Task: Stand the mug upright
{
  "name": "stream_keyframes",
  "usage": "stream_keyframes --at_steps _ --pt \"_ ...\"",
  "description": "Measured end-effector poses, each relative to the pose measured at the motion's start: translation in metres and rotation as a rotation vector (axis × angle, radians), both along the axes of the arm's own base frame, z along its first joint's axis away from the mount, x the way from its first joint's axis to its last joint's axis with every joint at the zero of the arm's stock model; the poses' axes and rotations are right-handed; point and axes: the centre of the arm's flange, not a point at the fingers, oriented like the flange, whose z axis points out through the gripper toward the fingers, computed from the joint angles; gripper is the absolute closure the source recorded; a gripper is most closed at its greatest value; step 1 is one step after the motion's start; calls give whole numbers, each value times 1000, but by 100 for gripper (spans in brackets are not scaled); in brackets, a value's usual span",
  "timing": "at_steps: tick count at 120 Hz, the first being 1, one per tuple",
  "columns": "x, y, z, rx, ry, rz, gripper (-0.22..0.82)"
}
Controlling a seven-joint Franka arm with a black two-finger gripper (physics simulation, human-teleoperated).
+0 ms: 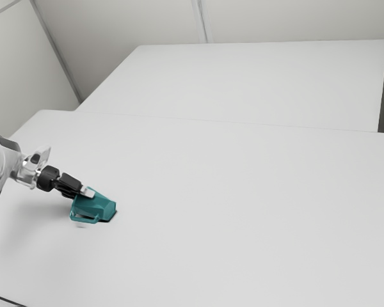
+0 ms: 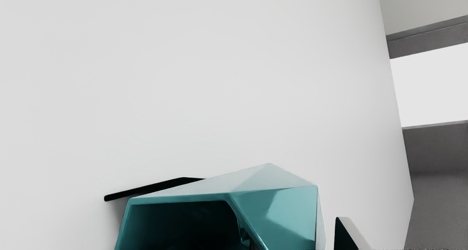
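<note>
The teal faceted mug (image 1: 97,206) lies tipped over on the white table, its looped handle toward the exterior view's lower left. At its upper left is the black gripper (image 1: 86,191), with a pale fingertip over the mug's edge. In the wrist view the mug (image 2: 274,213) shows its dark hollow mouth and a slanted side. There the gripper (image 2: 241,242) is open: one fingertip stands beside the mug with a narrow gap between them, and the mug seems to hide the other.
The white table (image 1: 243,211) stretches widely toward the exterior view's right, with another white surface (image 1: 256,83) behind it. In the wrist view a table edge borders a grey wall area (image 2: 435,147). A dark cable lies at the exterior view's lower left.
</note>
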Motion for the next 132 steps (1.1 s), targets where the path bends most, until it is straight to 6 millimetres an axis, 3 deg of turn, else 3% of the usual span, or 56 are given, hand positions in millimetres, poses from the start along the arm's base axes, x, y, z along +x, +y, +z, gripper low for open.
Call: stream_keyframes --at_steps 50,87,103,132 --pt "3 -7 4 -48 -40 -10 73" --pt "14 -23 20 -126 -104 -20 77" --pt "27 -35 44 -130 -151 -49 78" --pt "75 -83 116 6 -236 -168 78"
